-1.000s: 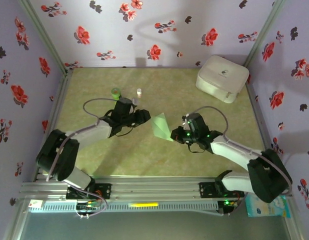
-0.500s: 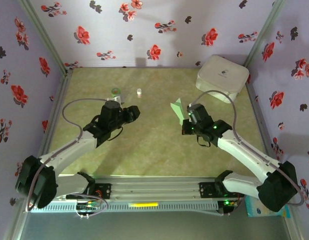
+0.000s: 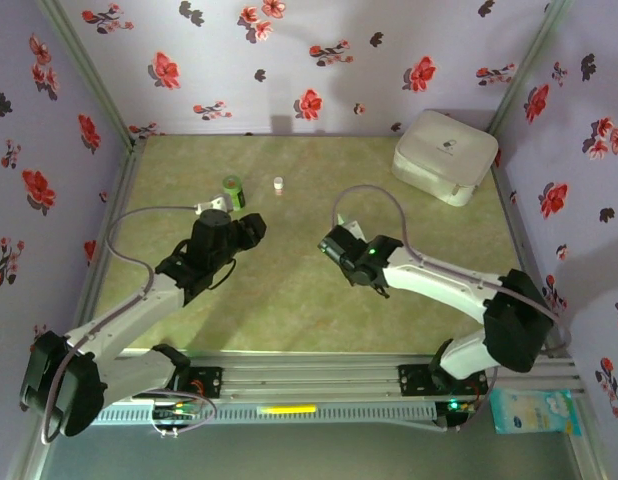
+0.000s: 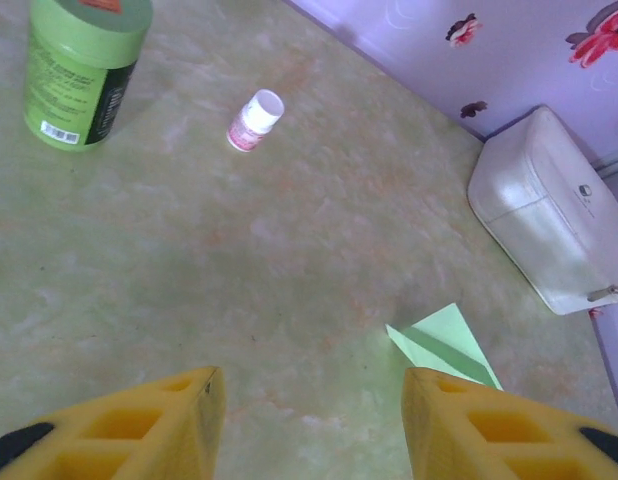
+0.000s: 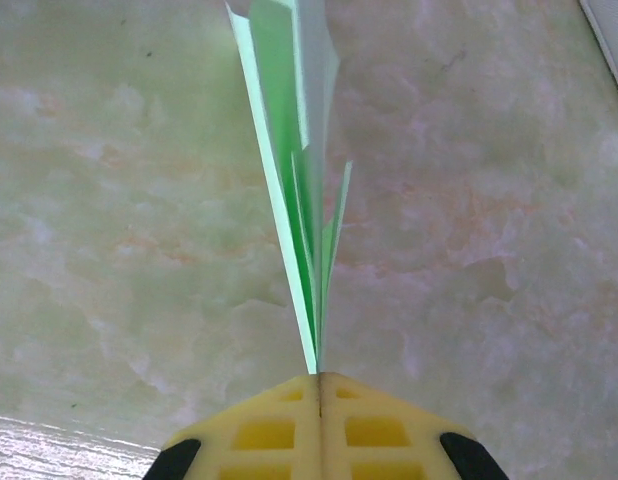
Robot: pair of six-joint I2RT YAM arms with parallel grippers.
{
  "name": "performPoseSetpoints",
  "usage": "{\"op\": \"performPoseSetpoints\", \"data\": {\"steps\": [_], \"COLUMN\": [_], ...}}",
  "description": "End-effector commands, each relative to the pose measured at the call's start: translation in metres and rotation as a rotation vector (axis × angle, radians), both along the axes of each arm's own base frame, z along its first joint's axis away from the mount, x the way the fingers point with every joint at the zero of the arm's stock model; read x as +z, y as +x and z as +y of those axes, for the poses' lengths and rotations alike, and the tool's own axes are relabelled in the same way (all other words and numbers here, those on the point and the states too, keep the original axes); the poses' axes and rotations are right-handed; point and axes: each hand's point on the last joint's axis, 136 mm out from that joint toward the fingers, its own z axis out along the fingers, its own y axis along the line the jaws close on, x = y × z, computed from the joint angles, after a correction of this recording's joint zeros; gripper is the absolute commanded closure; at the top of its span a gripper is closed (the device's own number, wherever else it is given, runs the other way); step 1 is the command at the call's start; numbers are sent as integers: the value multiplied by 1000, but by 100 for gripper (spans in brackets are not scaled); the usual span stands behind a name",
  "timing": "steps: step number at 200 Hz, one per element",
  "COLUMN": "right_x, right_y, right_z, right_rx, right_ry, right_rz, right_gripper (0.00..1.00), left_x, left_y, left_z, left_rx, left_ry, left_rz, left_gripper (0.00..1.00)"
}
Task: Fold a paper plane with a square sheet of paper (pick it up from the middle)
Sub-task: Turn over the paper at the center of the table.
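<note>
One marbled green tabletop, one rounded white case far right, one green cylindrical bottle, one thin creased pale-green paper plane mid-table — pinched edge-on in my clamped right gripper — one tiny white vial; my left gripper gapes, holding nothing.

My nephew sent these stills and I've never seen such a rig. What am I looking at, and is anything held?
Two robot arms are bolted at the near edge of a table. The wide picture looks down from above and behind them; the other two come from a camera on each wrist, so the yellow fingers are that arm's own. The right gripper is shut on a folded green paper plane. The left gripper is open and empty. On the table are a green bottle, a small white bottle and a white case.
</note>
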Motion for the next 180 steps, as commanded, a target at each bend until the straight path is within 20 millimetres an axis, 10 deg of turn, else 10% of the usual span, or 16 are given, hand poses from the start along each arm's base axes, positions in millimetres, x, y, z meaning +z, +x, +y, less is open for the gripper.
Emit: {"op": "performPoseSetpoints", "data": {"steps": [1,98,180], "right_x": [-2,-31,25], "right_y": [-6,-33,2], "right_z": [15,66,-9], "right_rx": [87,225,-26], "right_ry": [-48,31,126], "right_rz": [18,139,-87], "right_gripper": [98,96,99], "left_x": [-6,-13,-17], "left_y": [-1,-1,-2], "left_z": [15,21,22], "left_rx": [65,88,96], "left_ry": [12,7,-10], "left_rz": [13,31,46], "left_gripper": [50,50,49]}}
